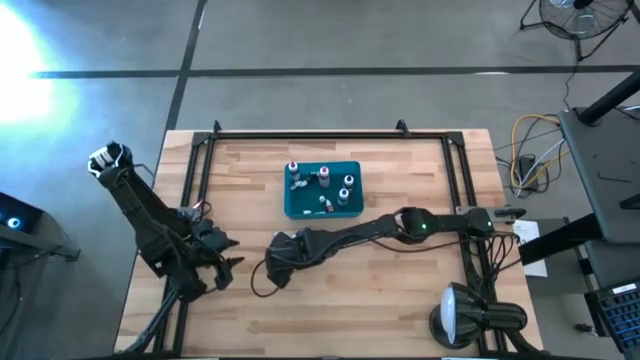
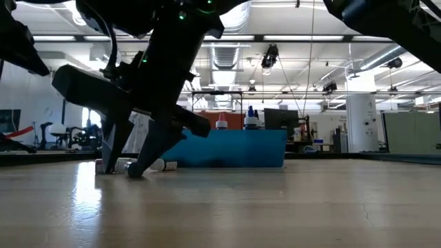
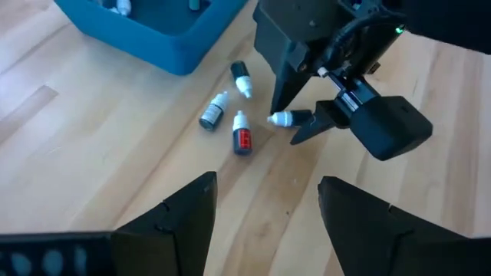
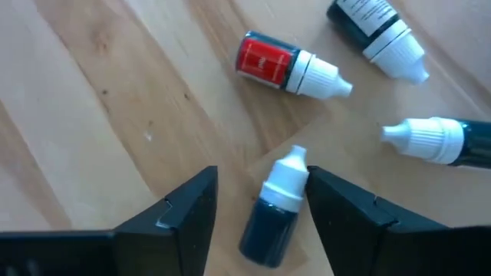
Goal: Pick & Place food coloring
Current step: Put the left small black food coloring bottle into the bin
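You have the wooden table (image 1: 340, 290) with the teal bin (image 1: 296, 207) set just above its middle, a few bottles already standing inside it. The right arm reaches in from about 3 o'clock across the table, and its right gripper (image 3: 295, 126) is down at the board at roughly 7 o'clock of the bin. The left gripper (image 1: 222, 265) waits near the table's 8 o'clock edge with its fingers apart and nothing between them.

Four food coloring bottles lie loose on the wood beside the bin's near corner. The right gripper's fingers are spread and straddle one dark bottle (image 4: 275, 205), white cap pointing away from the wrist; they look close to its sides but not yet pressing.

To do this grasp well, I judge you should:
- Settle the fingers low enough to catch the body, not the tapered cap, since the cap would likely slip out
- Close slowly; the bottle is round and lying flat, so an off-centre squeeze may roll or squirt it sideways
- Mind the neighbours: the red bottle (image 4: 278, 65) sits at 12 o'clock of the target, another dark one (image 4: 439, 140) at 2 o'clock, a third (image 4: 376, 27) beyond
- Lift straight up before swinging toward the bin, clearing its wall
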Available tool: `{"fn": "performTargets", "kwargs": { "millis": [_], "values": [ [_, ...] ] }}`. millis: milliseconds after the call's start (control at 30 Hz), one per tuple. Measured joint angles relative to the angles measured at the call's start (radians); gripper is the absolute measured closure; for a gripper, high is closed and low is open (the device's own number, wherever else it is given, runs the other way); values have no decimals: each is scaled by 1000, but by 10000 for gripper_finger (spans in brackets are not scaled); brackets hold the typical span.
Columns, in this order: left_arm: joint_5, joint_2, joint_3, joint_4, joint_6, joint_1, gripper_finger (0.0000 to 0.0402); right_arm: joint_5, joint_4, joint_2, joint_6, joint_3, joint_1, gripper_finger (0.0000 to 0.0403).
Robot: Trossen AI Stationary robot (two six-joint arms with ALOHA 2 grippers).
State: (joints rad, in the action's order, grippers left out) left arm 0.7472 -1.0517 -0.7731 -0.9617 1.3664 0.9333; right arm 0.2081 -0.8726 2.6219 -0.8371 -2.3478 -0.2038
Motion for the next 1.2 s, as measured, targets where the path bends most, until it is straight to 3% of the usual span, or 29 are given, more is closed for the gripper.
{"fn": "performTargets", "kwargs": {
  "millis": [233, 567, 700, 800, 933, 1067, 1200],
  "values": [
    [11, 8, 45, 0, 58, 0, 197, -10, -4, 0, -16, 7, 26, 234],
    [11, 11, 77, 1, 107, 0, 197, -61, -37, -5, -1, 7, 70, 382],
    [17, 11, 77, 0, 105, -2, 197, -58, -141, -35, 9, 8, 76, 391],
    [37, 11, 77, 0, 105, -2, 197, -69, -226, -83, 39, 9, 83, 392],
    [65, 11, 77, -1, 105, -4, 197, -207, -309, -118, 127, 7, 96, 374],
    [74, 11, 77, -3, 118, -5, 197, -338, -361, -115, 134, 24, 94, 320],
    [74, 11, 77, -2, 138, -5, 197, -340, -383, -119, 169, 70, 72, 243]
  ]
}}
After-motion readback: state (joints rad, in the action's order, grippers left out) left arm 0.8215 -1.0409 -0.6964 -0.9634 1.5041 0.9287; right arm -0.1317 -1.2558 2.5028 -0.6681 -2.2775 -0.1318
